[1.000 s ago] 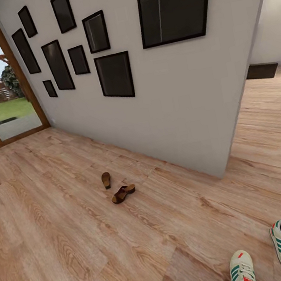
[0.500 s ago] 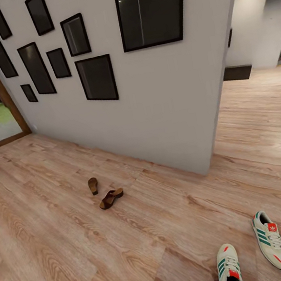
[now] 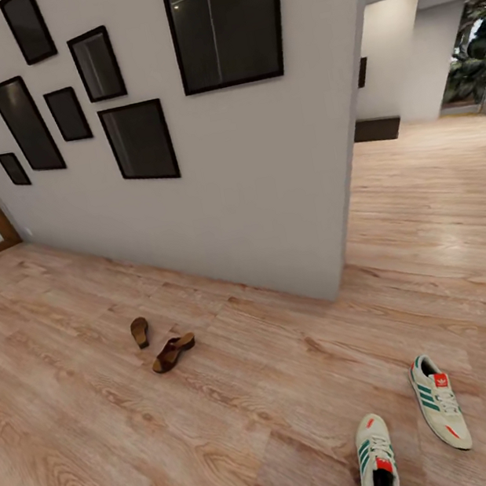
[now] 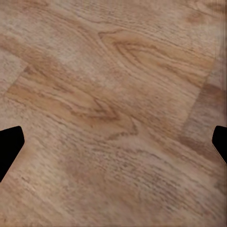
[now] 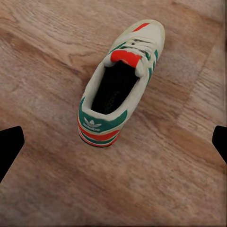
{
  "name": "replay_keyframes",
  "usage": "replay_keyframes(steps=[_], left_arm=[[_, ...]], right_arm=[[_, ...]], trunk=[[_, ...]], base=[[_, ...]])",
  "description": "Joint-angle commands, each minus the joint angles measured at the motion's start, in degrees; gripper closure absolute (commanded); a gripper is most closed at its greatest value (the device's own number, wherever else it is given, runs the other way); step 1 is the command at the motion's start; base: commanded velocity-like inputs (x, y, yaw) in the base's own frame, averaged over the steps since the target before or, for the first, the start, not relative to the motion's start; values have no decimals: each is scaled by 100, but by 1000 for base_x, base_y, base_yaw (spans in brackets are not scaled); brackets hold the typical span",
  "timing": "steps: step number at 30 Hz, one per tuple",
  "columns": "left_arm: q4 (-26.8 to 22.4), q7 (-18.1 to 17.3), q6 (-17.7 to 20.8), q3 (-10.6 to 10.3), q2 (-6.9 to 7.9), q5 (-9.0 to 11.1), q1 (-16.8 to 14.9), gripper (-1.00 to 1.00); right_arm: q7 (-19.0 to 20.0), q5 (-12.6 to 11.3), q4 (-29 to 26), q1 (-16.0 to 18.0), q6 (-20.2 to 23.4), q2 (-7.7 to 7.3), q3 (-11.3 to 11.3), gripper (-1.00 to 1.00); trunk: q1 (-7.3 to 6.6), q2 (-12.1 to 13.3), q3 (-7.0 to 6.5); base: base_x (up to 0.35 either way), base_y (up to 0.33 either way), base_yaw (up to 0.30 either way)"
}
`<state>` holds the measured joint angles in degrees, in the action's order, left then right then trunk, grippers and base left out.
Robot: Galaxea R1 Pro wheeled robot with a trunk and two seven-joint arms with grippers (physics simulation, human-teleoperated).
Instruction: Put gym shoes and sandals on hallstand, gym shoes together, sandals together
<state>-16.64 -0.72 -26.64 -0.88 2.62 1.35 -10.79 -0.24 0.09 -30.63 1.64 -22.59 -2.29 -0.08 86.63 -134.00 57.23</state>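
A: Item 1, gym shoes [image 3: 376, 466], qty 2. Loc?

B: Both lay flat on the corridor floor [image 3: 98, 460], upright on their soles, well out from the end of the white wall [image 3: 297, 186]. The nearer one sat on the robot's side of that wall end; the 2nd gym shoe [image 3: 441, 413] lay near it, further right, the two apart and not parallel. The right wrist view had one shoe [image 5: 120, 87] directly below, opening up, green heel patch toward the cam.

A: Item 2, sandals [image 3: 172, 353]?

B: Qty 2, dark brown, on the floor close to the wall's base, left of the sneakers and well apart from them. The 2nd sandal [image 3: 140, 332] lay just beside the 1st, angled differently.

A: Grippers?

B: Right gripper [image 5: 113, 142]: fingers spread wide, empty, tips at the view's edges with the shoe between and beyond them. Left gripper [image 4: 113, 139]: also spread, empty, over bare planks.

A: Hallstand?

B: Not listed here; can't place it.

A: Step in hand?

B: Prob. approach to the 1st sneaker w/ the right arm. Rec.: turn the wrist so the fingers cross the shoe's narrow width, come down at the mid-section or heel collar, close on the side walls, not the laces. Lift straight before moving the base. Risk: a toe-end grasp may let it swing.
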Motion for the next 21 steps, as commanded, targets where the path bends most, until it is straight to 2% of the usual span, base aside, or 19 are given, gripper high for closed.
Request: replay_keyframes(steps=[1, 11, 21], left_arm=[[3, -7, -17, -9, 2, 14, -2, -100], [3, -7, -20, -9, 2, 14, -2, -100], [3, -7, -21, -9, 2, 14, -2, -100]], right_arm=[[-2, 1, 4, 3, -18, 0, -1, -100], [-2, 2, 4, 3, -18, 0, -1, -100], [-2, 0, -1, 3, -18, 0, -1, -100]], trunk=[[-1, -2, 5], [-1, -2, 5], [-1, -2, 5]], base=[[59, 50, -191], [97, 84, -177], [5, 4, -47]])
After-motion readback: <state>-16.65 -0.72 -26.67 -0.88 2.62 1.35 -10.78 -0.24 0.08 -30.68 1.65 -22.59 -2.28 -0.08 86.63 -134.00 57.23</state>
